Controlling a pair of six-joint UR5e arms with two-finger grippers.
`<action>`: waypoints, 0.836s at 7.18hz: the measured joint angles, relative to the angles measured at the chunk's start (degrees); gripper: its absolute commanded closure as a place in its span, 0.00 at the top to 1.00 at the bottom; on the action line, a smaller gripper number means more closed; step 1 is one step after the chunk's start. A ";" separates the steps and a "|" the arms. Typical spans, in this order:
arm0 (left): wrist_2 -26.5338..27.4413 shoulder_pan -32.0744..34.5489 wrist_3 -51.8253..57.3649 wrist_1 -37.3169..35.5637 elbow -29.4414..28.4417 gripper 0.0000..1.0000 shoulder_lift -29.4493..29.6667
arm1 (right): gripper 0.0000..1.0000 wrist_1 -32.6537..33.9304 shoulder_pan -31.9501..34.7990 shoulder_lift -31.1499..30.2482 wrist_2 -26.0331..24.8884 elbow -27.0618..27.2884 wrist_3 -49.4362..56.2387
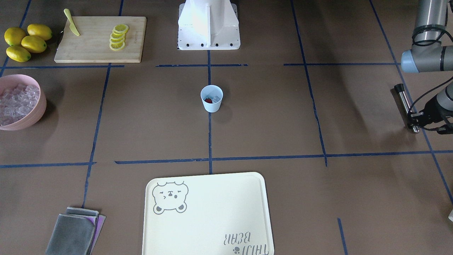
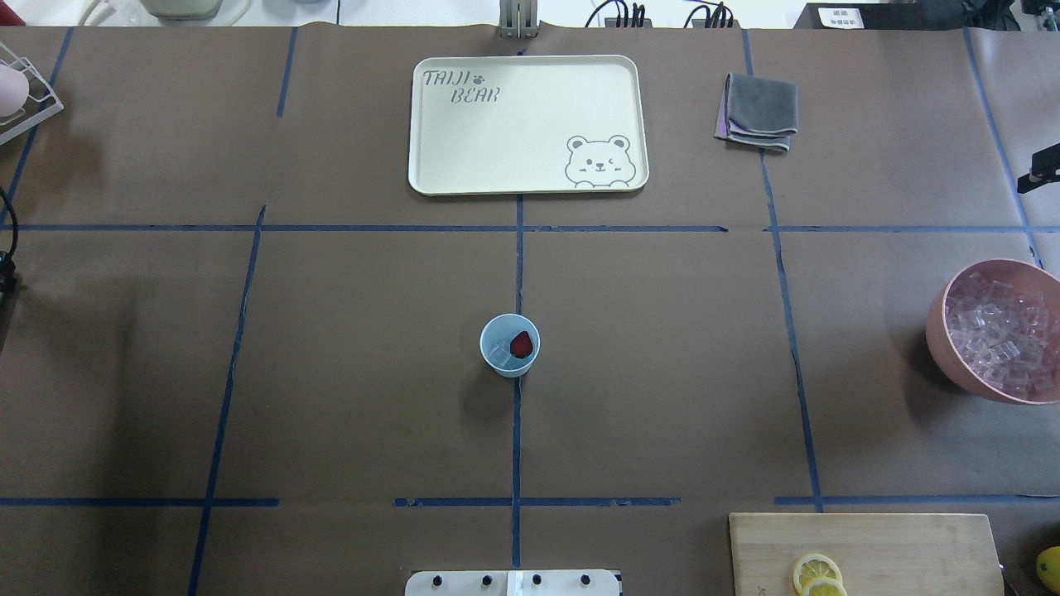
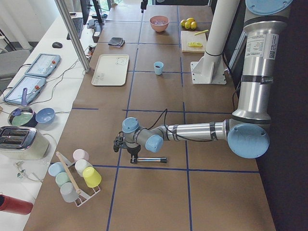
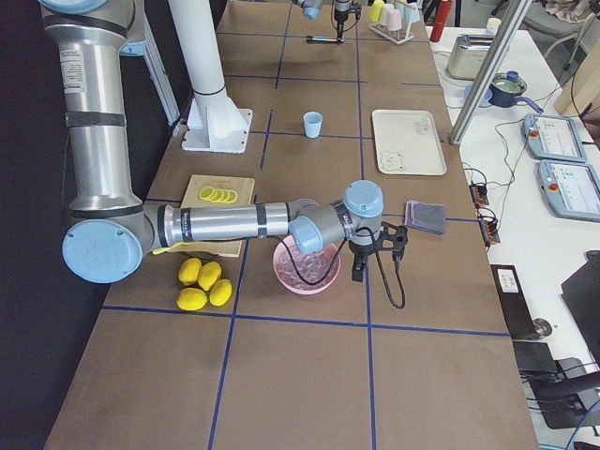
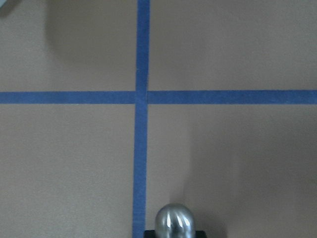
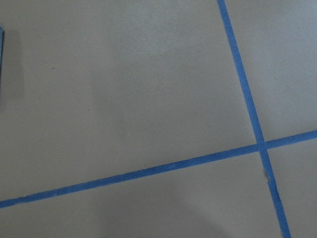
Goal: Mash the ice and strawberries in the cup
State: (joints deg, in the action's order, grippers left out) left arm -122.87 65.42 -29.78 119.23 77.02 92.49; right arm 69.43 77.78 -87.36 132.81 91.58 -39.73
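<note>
The cup stood alone mid-table — tray, pink bowl and robot base all well apart, leaving open approach from every side.

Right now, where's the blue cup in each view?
Front-facing: cup centre, on the tape line.
Overhead: cup centre, below the tray.
Exterior left: cup upper middle, right of tray.
Exterior right: cup upper middle, left of tray.
Wrist views: not in either.
Landmark: the bear tray.

ice too small to count, pink bowl cropped
</note>
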 measured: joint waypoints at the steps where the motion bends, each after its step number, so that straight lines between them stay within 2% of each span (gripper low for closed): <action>1: 0.00 -0.03 0.04 0.02 0.00 0.75 0.01 | 1.00 0.00 0.00 0.00 0.00 0.00 0.00; 2: -0.06 -0.03 0.06 0.08 0.20 1.00 0.01 | 1.00 -0.02 0.00 0.01 0.00 0.05 0.00; 3: -1.06 0.06 0.18 0.43 2.04 1.00 -0.29 | 1.00 -0.06 0.00 0.15 0.08 0.22 0.11; 4: -3.54 0.43 0.40 0.46 6.32 1.00 -0.95 | 1.00 0.03 0.33 0.27 0.53 0.52 0.59; 5: -5.94 1.51 0.67 -1.18 10.97 1.00 -1.40 | 1.00 0.31 1.43 0.15 1.11 0.87 1.72; 6: -7.53 3.65 3.40 -5.80 15.91 1.00 -1.60 | 1.00 0.92 3.57 -0.10 1.52 0.76 4.85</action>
State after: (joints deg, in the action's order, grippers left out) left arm -130.40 69.08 -26.38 113.42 92.94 90.89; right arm 70.36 81.36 -87.46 134.33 92.34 -34.88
